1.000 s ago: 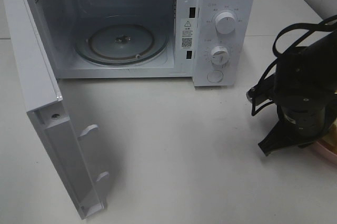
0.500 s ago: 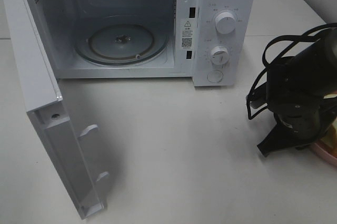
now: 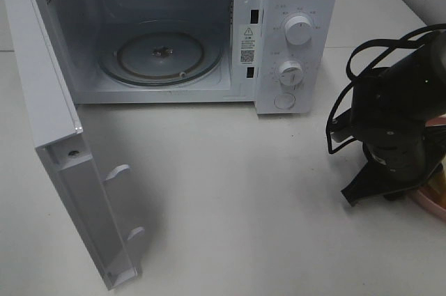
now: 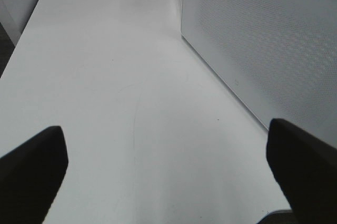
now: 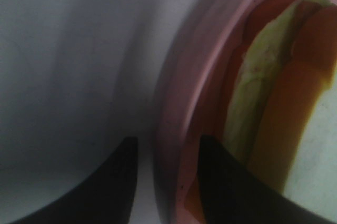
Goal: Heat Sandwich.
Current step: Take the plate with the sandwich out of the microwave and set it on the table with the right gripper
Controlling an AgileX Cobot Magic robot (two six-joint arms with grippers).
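At the right edge of the high view, the right claw (image 5: 164, 182) straddles the rim of the pink plate (image 5: 174, 108), one finger outside and one inside, with small gaps either side, so not pinching it. The sandwich (image 5: 253, 113) lies on that plate. The left claw (image 4: 168, 176) is spread wide above the white counter (image 4: 116, 76), beside the microwave (image 3: 174, 31), whose door hangs open at upper left.

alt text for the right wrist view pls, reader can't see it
Close-up: the right gripper straddles the rim of a pink plate, one dark jaw outside over the white table, the other inside, jaws parted around the rim. On the plate lies the sandwich, tan crust and pale yellow-green filling, blurred by closeness.
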